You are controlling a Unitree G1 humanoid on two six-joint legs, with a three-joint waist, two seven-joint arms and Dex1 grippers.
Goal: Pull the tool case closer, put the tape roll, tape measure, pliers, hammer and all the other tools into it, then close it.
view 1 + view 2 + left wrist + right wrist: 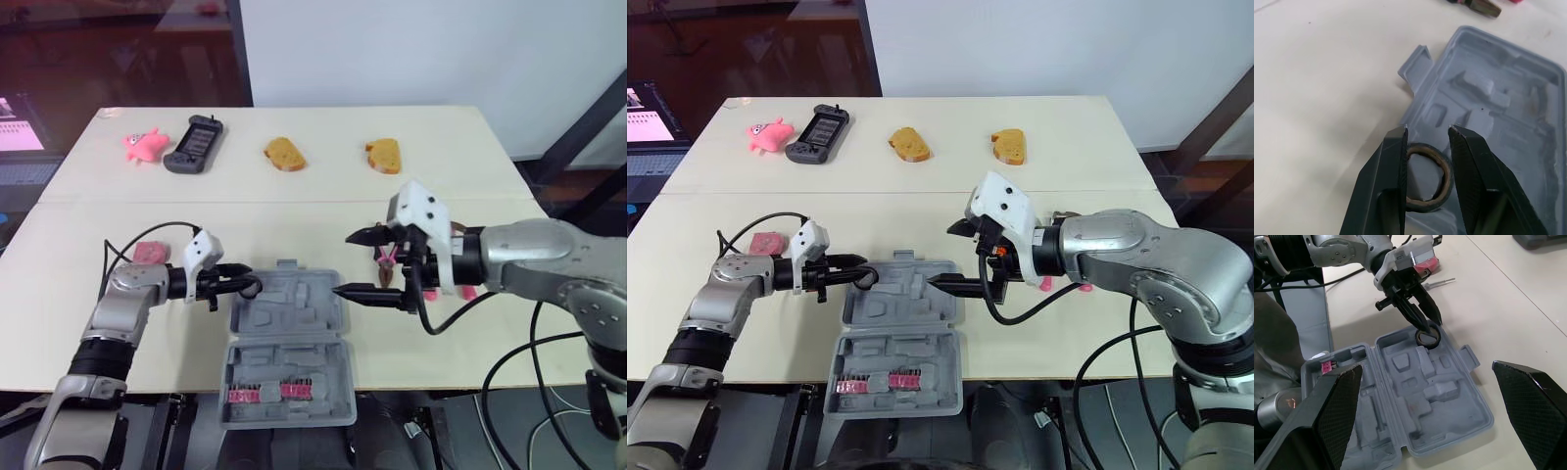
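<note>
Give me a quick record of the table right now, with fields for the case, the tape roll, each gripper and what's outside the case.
tool case: open, flat at the near edge of the table
tape roll: at the case's far left corner
left gripper: part open, at the tape roll
right gripper: open, empty, by the case's right edge
outside case: pliers beyond the right gripper; tape measure beside the left arm
</note>
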